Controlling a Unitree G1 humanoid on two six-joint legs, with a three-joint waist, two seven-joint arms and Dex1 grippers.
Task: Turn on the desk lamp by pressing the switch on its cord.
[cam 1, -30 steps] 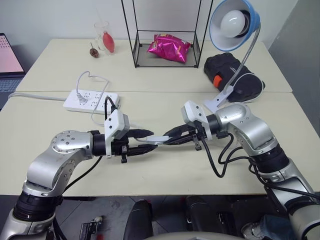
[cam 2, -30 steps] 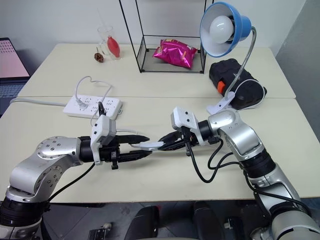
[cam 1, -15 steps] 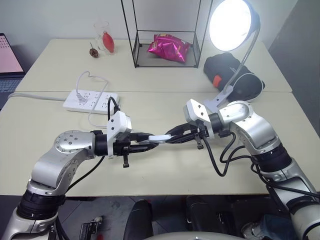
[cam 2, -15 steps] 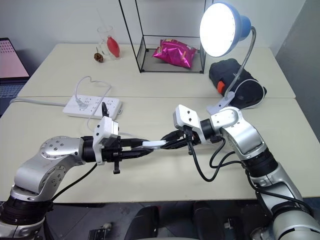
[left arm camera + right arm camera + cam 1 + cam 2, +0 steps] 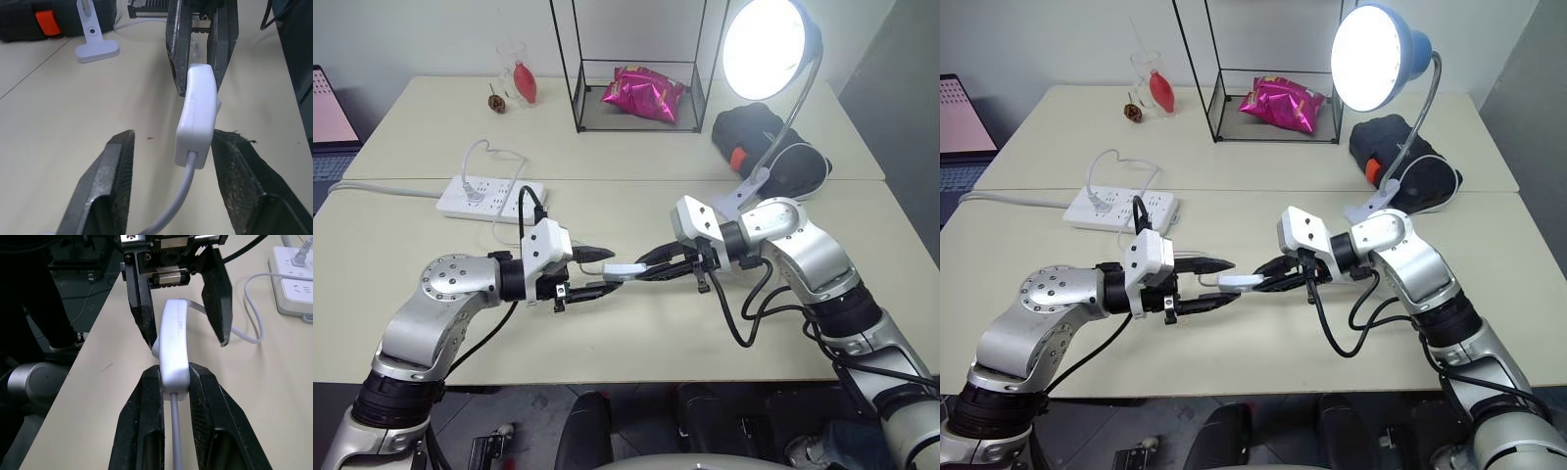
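In the left eye view you see the switch (image 5: 625, 270) just below frame centre, held above the table (image 5: 636, 333), its long axis running nearly level from left to right. The right gripper (image 5: 646, 268) is clamped on its right end; the left gripper (image 5: 599, 271) straddles its left end with jaws parted. The desk lamp (image 5: 766, 47) glows at the upper right, shade facing you.

In the right eye view the lamp is lit, as half a second ago; a second ago its bulb was dark. The left jaws, squeezed on the switch half a second ago, have spread again.

In the left wrist view the switch sits between the two dark fingers (image 5: 111, 171), nearer one of them, the cord (image 5: 176, 203) leaving its near end.

In the right wrist view both fingers (image 5: 146, 406) pinch the switch's near end.
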